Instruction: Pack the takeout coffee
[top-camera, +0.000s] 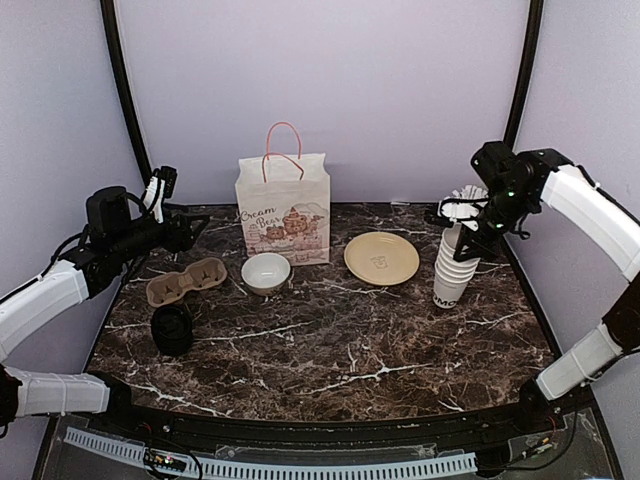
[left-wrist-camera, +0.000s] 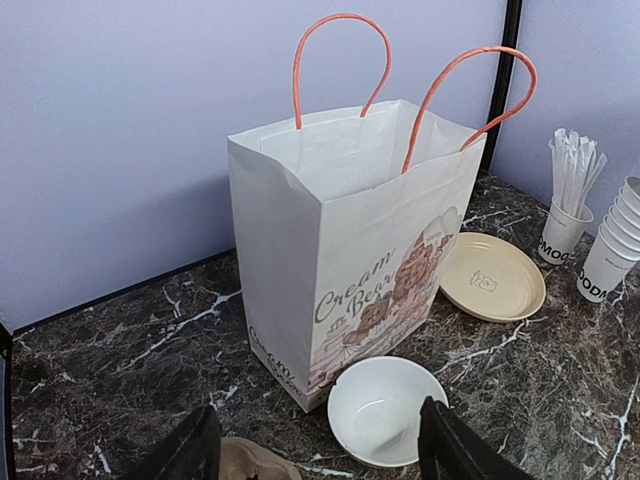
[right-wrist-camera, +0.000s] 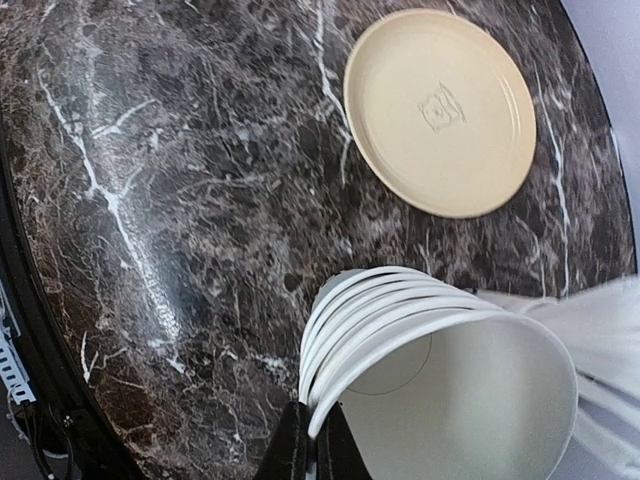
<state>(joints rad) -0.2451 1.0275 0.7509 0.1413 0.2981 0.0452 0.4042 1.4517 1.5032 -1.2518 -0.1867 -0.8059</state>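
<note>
Top external view, biggest first: the marble table (top-camera: 330, 350), the paper bag (top-camera: 285, 215) standing open at the back, the yellow plate (top-camera: 381, 257), the stack of lidless cups (top-camera: 455, 270) on the right, the cardboard carrier (top-camera: 186, 282), the white bowl (top-camera: 266, 272) and a dark ribbed lump (top-camera: 172, 330) that I'd guess is lids. The takeout coffee itself? Not in any view, no 2 lidded cups anywhere, so I can't say how it looks. The right gripper (right-wrist-camera: 312, 440) is pinched tight on the rim of the top cup (right-wrist-camera: 470, 400). My read: this is peeling off 1 cup, so pull slowly along the stack's own axis, or the lower cups ride along and the stack tips into the cup of sticks (left-wrist-camera: 565, 225) just beside it. The left gripper (left-wrist-camera: 318, 445) hangs near the bag, fingers apart, nothing between them.
</note>
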